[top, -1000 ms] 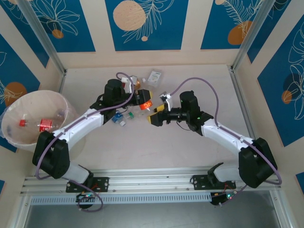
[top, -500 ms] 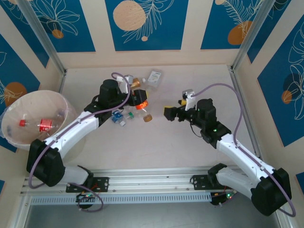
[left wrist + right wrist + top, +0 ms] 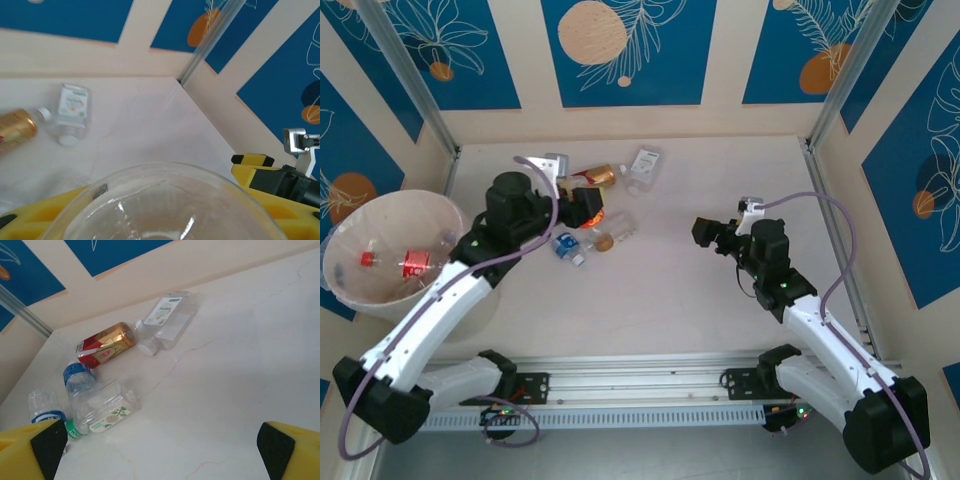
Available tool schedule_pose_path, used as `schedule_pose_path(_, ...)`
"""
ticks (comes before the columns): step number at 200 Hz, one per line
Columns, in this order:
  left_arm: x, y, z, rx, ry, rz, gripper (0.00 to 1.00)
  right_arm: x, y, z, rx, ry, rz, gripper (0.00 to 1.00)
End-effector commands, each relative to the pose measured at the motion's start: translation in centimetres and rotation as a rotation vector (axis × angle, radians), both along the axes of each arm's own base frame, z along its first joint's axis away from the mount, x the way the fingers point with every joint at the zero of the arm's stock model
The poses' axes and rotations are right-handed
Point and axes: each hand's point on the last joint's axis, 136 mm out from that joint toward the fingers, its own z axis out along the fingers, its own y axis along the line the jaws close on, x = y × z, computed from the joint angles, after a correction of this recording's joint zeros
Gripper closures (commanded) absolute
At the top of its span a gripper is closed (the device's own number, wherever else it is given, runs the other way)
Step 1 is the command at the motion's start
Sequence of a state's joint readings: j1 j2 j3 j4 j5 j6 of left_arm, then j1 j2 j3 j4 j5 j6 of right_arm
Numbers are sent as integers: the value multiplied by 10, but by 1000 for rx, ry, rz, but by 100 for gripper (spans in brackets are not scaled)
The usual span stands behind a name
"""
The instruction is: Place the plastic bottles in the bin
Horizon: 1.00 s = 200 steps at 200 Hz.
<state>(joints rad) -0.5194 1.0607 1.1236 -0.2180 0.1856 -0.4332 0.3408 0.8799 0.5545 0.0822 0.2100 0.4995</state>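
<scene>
well, the desk (image 3: 670, 300) is the biggest thing here, pale and veined, walled in by blue and cream panels (image 3: 620, 50). the bin (image 3: 395, 215) stands at the far left, beside my left arm, and through its open top i see one red-marked bottle (image 3: 414, 263) lying on its bottom.

my left end effector (image 3: 586, 207) hangs over the far left part of the desk, to the right of the bin and apart from it. it is clamped on the orange-label bottle (image 3: 592, 215). from the left wrist, that bottle's clear round body bulges up between my yellow fingers (image 3: 280, 212).

my right end effector (image 3: 704, 232) is over the middle right of the desk, well apart from every bottle. its jaws are spread wide with nothing between them, and from the right wrist bare desk shows between the black pads (image 3: 275, 445).

the loose plastic bottles lie clustered on the far left of the desk, near my left end effector. furthest back are the gold-label bottle (image 3: 106, 349) and the clear white-label bottle (image 3: 167, 317), both on their sides, the clear one's white cap just beside the gold one. nearer me lie a squarish clear bottle (image 3: 106, 409) and two blue-label bottles (image 3: 76, 379), one just beside the squarish one.
</scene>
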Motion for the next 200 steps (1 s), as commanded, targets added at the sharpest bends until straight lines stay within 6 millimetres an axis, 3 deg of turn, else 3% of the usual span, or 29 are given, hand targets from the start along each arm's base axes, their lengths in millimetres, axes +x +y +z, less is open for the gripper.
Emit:
schedule_pose_path(1,-17,34,38,74,-121,93,100,3,-9,3,44,-20,-55,0)
schedule_pose_path(55,-57,111,91,167,-309,354,100,10,-6,1,72,-16,-39,0)
schedule_pose_path(71,-60,152,99,211,-334,556,100,13,-2,-1,85,-5,-29,0)
schedule_pose_path(87,-69,210,109,218,-306,873,100,16,0,-2,94,5,-21,1)
schedule_pose_path(99,-77,230,118,239,-313,985,100,18,3,-4,95,14,-15,0)
schedule_pose_path(127,-73,246,124,345,-293,1089,100,24,7,-7,103,36,-6,0)
schedule_pose_path(151,-39,244,103,367,-156,1022,100,28,11,-9,103,47,7,0)
schedule_pose_path(170,-19,259,94,318,-83,1026,100,29,14,-8,95,54,23,0)
schedule_pose_path(200,-29,301,93,286,-3,1142,100,27,13,-11,79,66,25,0)
